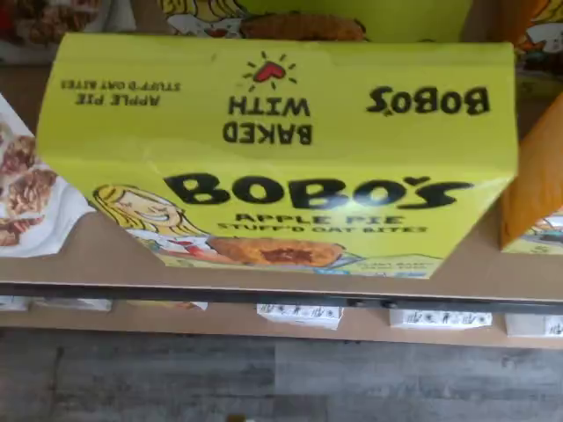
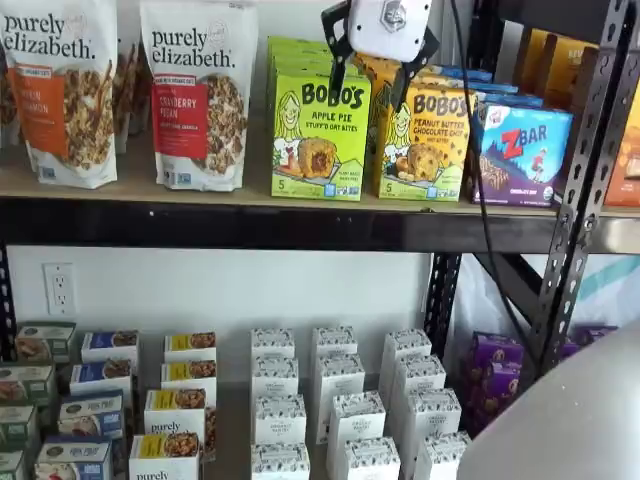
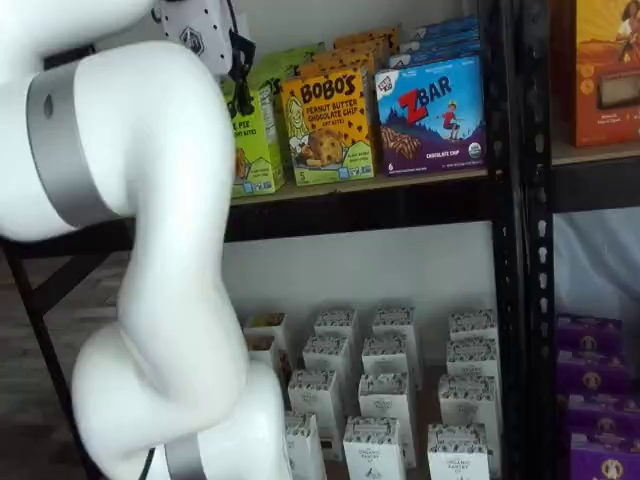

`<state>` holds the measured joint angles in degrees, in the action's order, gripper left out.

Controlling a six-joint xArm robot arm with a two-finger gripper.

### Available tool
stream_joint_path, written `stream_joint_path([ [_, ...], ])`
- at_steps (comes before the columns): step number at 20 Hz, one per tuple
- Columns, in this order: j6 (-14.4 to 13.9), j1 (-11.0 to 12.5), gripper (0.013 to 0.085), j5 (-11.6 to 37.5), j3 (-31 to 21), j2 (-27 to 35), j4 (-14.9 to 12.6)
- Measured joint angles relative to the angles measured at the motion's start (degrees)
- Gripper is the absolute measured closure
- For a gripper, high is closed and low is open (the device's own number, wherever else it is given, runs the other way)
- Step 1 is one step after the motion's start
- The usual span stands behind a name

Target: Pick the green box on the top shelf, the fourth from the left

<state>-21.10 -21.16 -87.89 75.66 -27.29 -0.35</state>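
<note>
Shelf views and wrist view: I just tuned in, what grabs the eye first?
The lime-green box, Bobo's Apple Pie, stands at the front edge of the top shelf, and it fills the wrist view. The gripper hangs just above it with jaws spread, one black finger over the box and one toward the orange-yellow Bobo's box beside it. In a shelf view the big white arm blocks much of the scene.

Green box (image 3: 255, 135) half hidden behind white arm (image 3: 140, 200), shelf labels (image 1: 299, 314) unreadable
</note>
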Motion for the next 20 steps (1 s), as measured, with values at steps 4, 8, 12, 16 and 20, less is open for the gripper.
stream_joint_path([
  [4,0.18,0.26,0.0130,-0.82,1.79,2.16,0.53],
  [8,0.41,0.60,0.0130,-1.59,3.32,4.17,1.17],
  [12,0.38,0.61,0.0130,-2.06,4.45,5.62,1.21],
  [16,0.37,0.59,0.0130,-1.92,5.07,6.44,1.32],
  [20,0.33,0.54,0.0130,-1.76,5.47,6.89,1.26],
])
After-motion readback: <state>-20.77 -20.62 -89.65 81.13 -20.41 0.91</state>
